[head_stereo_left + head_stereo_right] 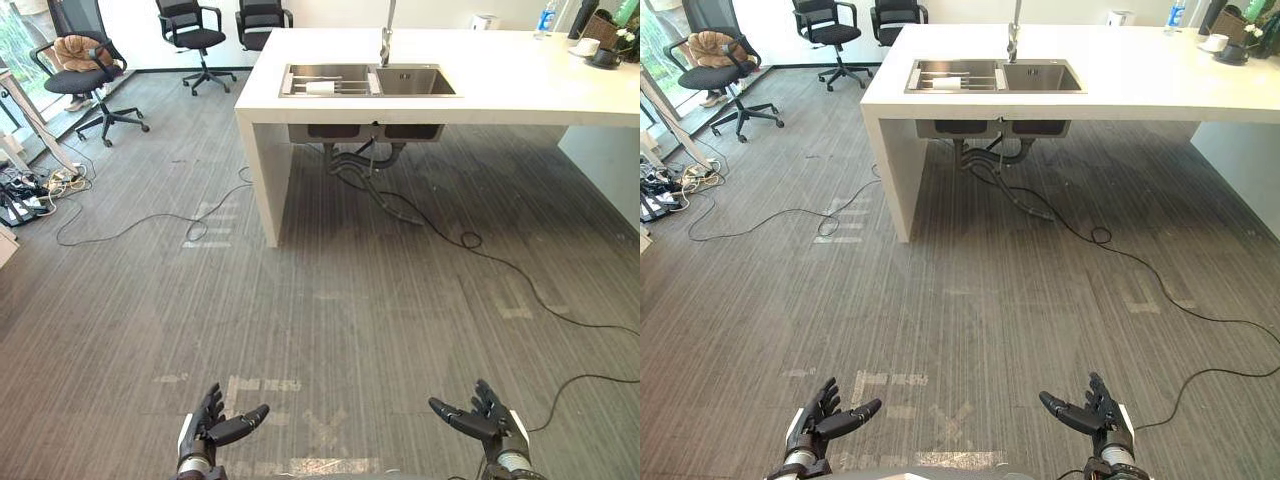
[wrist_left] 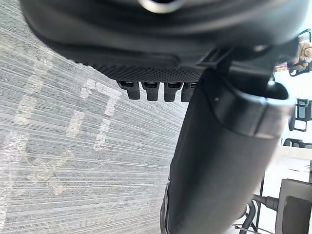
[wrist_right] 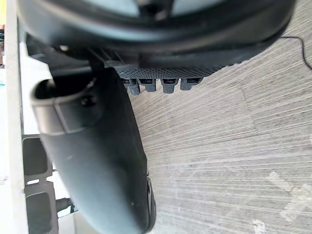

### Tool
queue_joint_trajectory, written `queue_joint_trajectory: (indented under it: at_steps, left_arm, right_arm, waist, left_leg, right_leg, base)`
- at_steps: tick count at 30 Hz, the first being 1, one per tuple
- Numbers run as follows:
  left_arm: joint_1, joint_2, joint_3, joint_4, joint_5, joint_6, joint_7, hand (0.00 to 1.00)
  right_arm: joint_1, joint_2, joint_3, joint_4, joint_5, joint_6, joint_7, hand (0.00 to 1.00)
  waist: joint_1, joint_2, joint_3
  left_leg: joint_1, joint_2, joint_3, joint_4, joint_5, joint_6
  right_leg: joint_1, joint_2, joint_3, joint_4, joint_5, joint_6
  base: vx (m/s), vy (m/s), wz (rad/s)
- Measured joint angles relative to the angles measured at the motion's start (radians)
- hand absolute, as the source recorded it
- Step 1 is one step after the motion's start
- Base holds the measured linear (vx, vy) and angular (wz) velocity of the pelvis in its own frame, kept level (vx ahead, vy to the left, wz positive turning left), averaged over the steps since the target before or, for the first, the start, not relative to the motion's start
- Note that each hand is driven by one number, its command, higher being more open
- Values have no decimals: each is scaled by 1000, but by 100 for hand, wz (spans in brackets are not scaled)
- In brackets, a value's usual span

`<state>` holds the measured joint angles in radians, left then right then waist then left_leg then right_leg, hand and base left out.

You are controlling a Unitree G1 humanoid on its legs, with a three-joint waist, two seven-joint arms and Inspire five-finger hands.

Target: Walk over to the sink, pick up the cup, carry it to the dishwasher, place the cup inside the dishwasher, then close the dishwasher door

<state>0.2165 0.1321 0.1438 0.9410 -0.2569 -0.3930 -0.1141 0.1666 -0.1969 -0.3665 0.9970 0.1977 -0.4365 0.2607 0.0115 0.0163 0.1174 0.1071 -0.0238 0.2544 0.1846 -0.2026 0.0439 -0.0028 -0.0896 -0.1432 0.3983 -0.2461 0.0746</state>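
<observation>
Both hands, the left hand (image 1: pixel 207 430) and the right hand (image 1: pixel 488 420), hang empty with fingers loosely spread, well short of the sink (image 1: pixel 415 80), presumably because the walk isn't done; the white cup (image 1: pixel 320 88) lies in its left basin.

White object (image 1: pixel 320 88) in sink (image 1: pixel 415 82), indistinct
</observation>
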Motion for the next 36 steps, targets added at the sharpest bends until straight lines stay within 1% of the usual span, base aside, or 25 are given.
queue_joint_trajectory:
  at_steps: [1,2,4,7,10,11,12,13,14,15,16,18,19,21,23,25,26,27,28,30,31,32,33,34,36]
  left_arm:
    - [0,0,-6,0,0,3,0,100]
    - [3,2,-6,-8,-1,5,2,100]
    - [9,2,-5,-27,-1,15,7,100]
    - [7,5,-5,-54,-3,23,12,100]
    - [-8,8,5,-87,-19,22,25,100]
    - [-6,12,7,-82,-19,18,25,100]
    - [-1,18,8,-79,-19,15,25,100]
    - [5,28,8,-68,-18,13,24,100]
    - [16,24,8,-51,-18,13,25,100]
    - [20,16,8,-41,-18,13,25,100]
    - [23,1,8,-36,-18,13,24,100]
    - [21,-22,8,-33,-10,11,23,100]
    - [15,-31,4,-33,5,9,23,100]
    - [5,-36,3,-33,6,9,21,100]
    - [-1,-38,3,-34,6,9,22,100]
    - [-9,-43,3,-55,5,10,23,100]
    - [-10,-47,3,-75,4,10,23,100]
    - [-12,-52,3,-92,3,10,23,100]
    - [-10,-57,3,-113,3,11,23,100]
    - [-5,-57,3,-136,1,11,23,100]
    - [4,-60,3,-143,-2,11,23,100]
    - [12,-54,4,-142,-22,15,24,100]
    - [16,-50,4,-142,-30,18,26,100]
    - [14,-52,-1,-143,-39,19,25,100]
    - [1,-61,-20,-143,-37,20,23,100]
  right_arm:
    - [-1,2,2,-2,0,3,-1,100]
    - [-1,12,9,-4,0,12,-2,100]
    - [1,15,24,-6,0,24,-6,100]
    - [2,21,25,-6,-1,32,-5,100]
    - [5,29,25,-6,0,31,6,100]
    - [11,34,25,-5,0,28,15,100]
    - [15,38,25,-5,0,23,18,100]
    - [22,42,25,-4,0,14,22,100]
    - [25,41,24,-2,0,14,24,100]
    - [23,40,20,-1,1,14,20,100]
    - [12,38,18,-2,6,12,16,100]
    - [-10,32,19,-2,6,10,15,100]
    - [-20,26,22,-2,5,10,13,100]
    - [-24,22,23,-1,5,14,8,100]
    - [-31,15,20,-3,7,15,4,100]
    - [-35,7,19,-32,10,28,-3,100]
    - [-37,9,18,-48,14,32,-6,100]
    - [-39,12,19,-66,15,32,-9,100]
    - [-34,22,21,-88,15,32,-17,100]
    - [-8,36,47,-121,15,32,-31,100]
    - [7,37,68,-128,13,31,-33,100]
    - [14,55,95,-120,11,34,-38,100]
    - [14,68,102,-119,2,38,-41,100]
    - [12,84,102,-119,-3,40,-41,100]
    - [-4,85,102,-114,-5,42,-37,100]
  waist:
    - [1,-3,7]
    - [2,-8,12]
    - [2,-12,25]
    - [-4,-8,44]
    - [-7,-1,53]
    - [-4,0,54]
    - [-1,-10,48]
    - [0,-31,43]
    - [-3,-27,29]
    - [-3,-16,18]
    - [-3,-8,8]
    - [-3,4,6]
    - [-3,17,6]
    - [1,20,12]
    - [0,5,23]
    - [1,5,28]
    - [3,1,32]
    - [7,2,41]
    - [20,3,48]
    - [41,14,49]
    - [46,31,46]
    - [58,22,31]
    - [57,0,26]
    - [56,-44,11]
    - [56,-53,8]
  left_leg:
    - [0,-3,2,18,-10,12]
    - [2,-9,2,46,-30,19]
    - [27,-13,2,58,-47,26]
    - [62,6,-15,60,-63,11]
    - [77,69,-55,74,-94,-33]
    - [87,96,-64,81,-116,-62]
    - [93,102,-67,81,-126,-74]
    - [120,114,-74,81,-152,-101]
    - [157,150,-78,83,-166,-131]
    - [159,171,-82,104,-166,-137]
    - [104,208,-84,234,-153,-137]
    - [-6,264,-92,473,-86,-120]
    - [-82,317,-94,632,-18,-105]
    - [-171,348,-89,800,-36,-91]
    - [-227,316,-51,780,-72,-89]
    - [-309,243,27,612,-104,-68]
    - [-342,209,58,519,-101,-70]
    - [-367,175,77,411,-80,-68]
    - [-399,147,91,278,-15,-67]
    - [-431,147,93,164,94,-74]
    - [-436,172,93,162,140,-50]
    - [-440,171,101,255,182,26]
    - [-447,157,114,294,142,44]
    - [-451,130,135,339,78,57]
    - [-452,107,143,383,12,68]
  right_leg:
    - [-42,-19,-12,104,-10,16]
    - [-119,-62,-53,286,-3,12]
    - [-175,-106,-84,424,0,-2]
    - [-219,-142,-139,385,-15,9]
    - [-235,-123,-185,182,-3,12]
    - [-236,-107,-179,100,37,11]
    - [-235,-104,-169,66,59,7]
    - [-231,-107,-162,61,116,-17]
    - [-211,-81,-175,78,143,-42]
    - [-203,-61,-188,85,117,-54]
    - [-188,-35,-197,84,89,-78]
    - [-156,-6,-211,76,60,-97]
    - [-110,21,-225,37,45,-111]
    - [-21,51,-230,-44,41,-118]
    - [67,50,-232,-124,44,-113]
    - [147,28,-231,-200,45,-111]
    - [167,13,-228,-218,46,-110]
    - [183,-2,-227,-225,44,-108]
    - [205,-20,-217,-224,30,-85]
    - [249,-24,-195,-211,-28,-18]
    - [268,-18,-185,-180,-78,0]
    - [288,-43,-162,-125,-141,4]
    - [289,-70,-158,-104,-170,-6]
    - [281,-119,-148,-54,-189,-19]
    - [184,-177,-101,161,-136,16]
  base:
    - [-5,74,-2]
    - [8,53,-1]
    - [81,28,0]
    - [135,-18,14]
    - [230,-152,30]
    - [285,-229,25]
    - [331,-268,19]
    - [422,-320,21]
    - [475,-330,21]
    - [534,-334,8]
    - [617,-396,-5]
    - [578,-371,1]
    - [358,-180,16]
    - [434,-176,9]
    - [413,-131,1]
    - [427,-23,-2]
    - [387,43,-9]
    - [384,90,-23]
    - [384,136,-30]
    - [408,184,-34]
    - [457,281,-42]
    - [469,299,-35]
    - [513,289,-25]
    - [635,321,-5]
    - [564,305,2]
